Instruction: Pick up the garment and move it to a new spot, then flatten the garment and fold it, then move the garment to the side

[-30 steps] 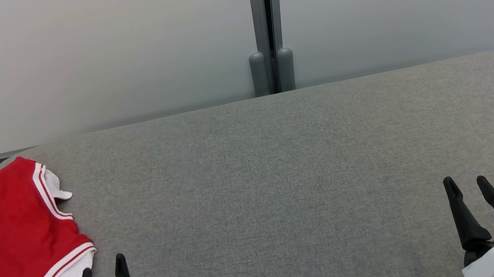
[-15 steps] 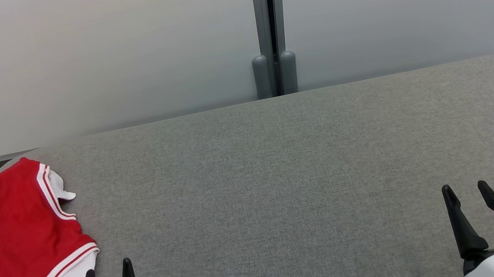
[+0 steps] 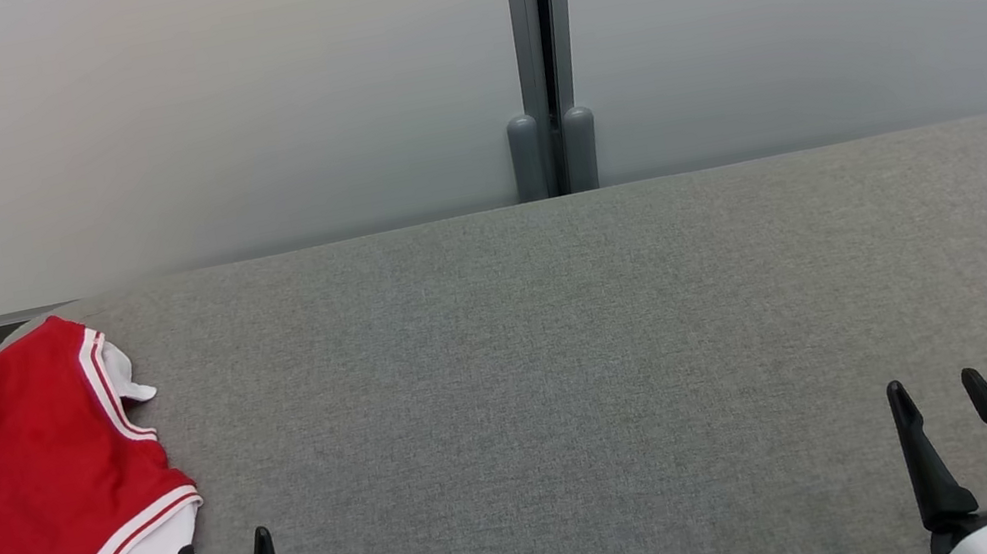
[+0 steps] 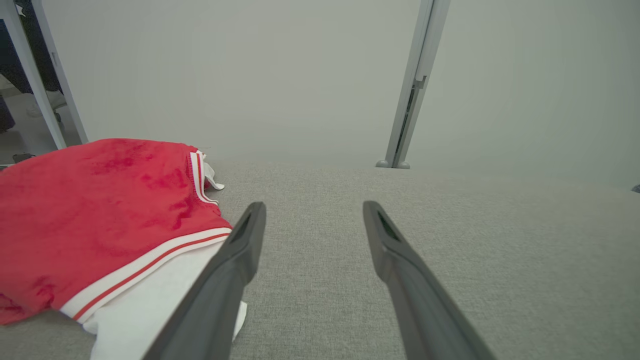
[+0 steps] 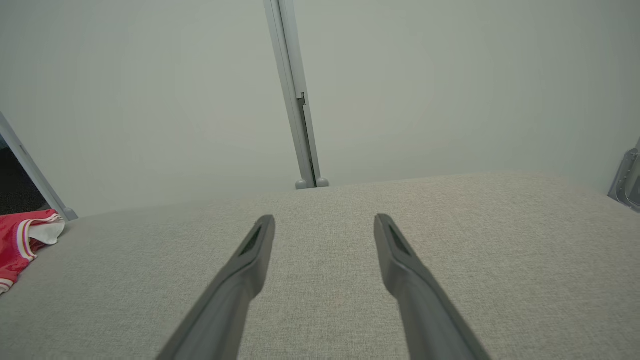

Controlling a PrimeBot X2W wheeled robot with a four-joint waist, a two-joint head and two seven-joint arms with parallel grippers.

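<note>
The grey cloth-covered bench (image 3: 568,355) takes up most of what's in front of me, wide and bare across its middle and right. Pale wall panels (image 3: 170,111) stand behind it, split by a slim grey post (image 3: 549,54).

The garment (image 3: 2,485) lies at the bench's far left end. It is a red piece with red-and-white striped trim, and a white layer pokes out from under its near edge. It lies in a loose heap, with soft wrinkles in it. Its outer part seems to reach the bench's edge, though I can't tell whether it hangs over.

The left gripper (image 3: 224,544) sits low at the near edge, just beside the garment. Its two dark fingers are spread apart with nothing between them, and one finger crosses in front of the white corner. Whether it touches the cloth I can't make out. The right gripper (image 3: 934,383) is well away at the near right, fingers likewise parted and empty above bare fabric.

As for progress, the garment is already off to one side, but it looks rumpled rather than squared into a tidy fold. My guess is the work hasn't started. If so, the pickup, the carry to the open middle, the flattening, the folding and the final shift aside are all left to do.
</note>
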